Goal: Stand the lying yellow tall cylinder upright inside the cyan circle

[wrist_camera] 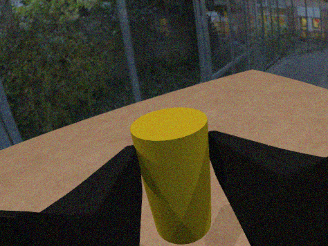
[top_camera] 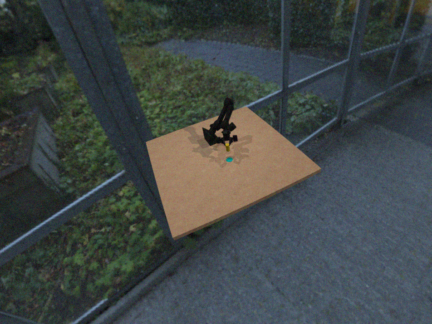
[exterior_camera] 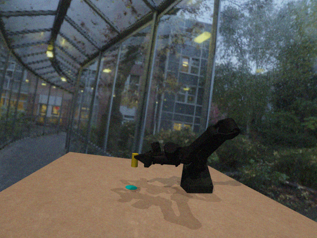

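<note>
The yellow tall cylinder [top_camera: 227,148] [exterior_camera: 134,160] [wrist_camera: 178,180] is upright in the air, well above the table. My gripper [top_camera: 227,144] [exterior_camera: 136,156] [wrist_camera: 172,148] is shut on it, with one finger on each side of its upper part in the wrist view, and points about level. The cyan circle [top_camera: 229,159] [exterior_camera: 131,187] lies flat on the table; in the exterior view it is below the cylinder. The circle does not show in the wrist view.
The wooden table top [top_camera: 195,195] [exterior_camera: 76,210] [wrist_camera: 86,135] bears the arm's base [top_camera: 209,136] [exterior_camera: 196,181]. Shadows of the arm fall around the circle. The far table edge shows in the wrist view.
</note>
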`<state>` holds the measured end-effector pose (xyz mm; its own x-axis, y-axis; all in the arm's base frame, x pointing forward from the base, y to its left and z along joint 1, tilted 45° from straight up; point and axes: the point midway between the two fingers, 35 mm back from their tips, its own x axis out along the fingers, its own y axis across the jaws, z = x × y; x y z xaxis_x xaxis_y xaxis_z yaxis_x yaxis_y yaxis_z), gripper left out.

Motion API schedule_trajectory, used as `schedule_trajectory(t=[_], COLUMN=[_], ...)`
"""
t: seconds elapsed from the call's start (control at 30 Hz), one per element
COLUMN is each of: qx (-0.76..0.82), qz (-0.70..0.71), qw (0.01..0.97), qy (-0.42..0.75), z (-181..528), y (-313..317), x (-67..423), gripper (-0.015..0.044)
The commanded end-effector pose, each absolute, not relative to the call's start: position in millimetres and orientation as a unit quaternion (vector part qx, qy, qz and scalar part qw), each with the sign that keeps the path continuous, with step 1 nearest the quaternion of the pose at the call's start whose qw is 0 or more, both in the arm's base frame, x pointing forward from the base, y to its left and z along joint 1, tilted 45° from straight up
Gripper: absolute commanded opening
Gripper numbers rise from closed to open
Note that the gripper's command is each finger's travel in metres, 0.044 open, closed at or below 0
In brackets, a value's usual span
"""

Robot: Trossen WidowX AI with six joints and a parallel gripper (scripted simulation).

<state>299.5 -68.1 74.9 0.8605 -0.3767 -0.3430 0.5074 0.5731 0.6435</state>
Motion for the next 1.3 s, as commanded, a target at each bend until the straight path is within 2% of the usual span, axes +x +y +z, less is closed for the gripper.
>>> schedule_trajectory(t=[0.0, 1.27], qx=[0.391, 0.393], qz=[-0.252, -0.254], qw=[0.882, 0.88], qy=[0.081, 0.084], z=[76, 24], y=[-69, -19], x=[299, 311], gripper=[0.0105, 0.0105])
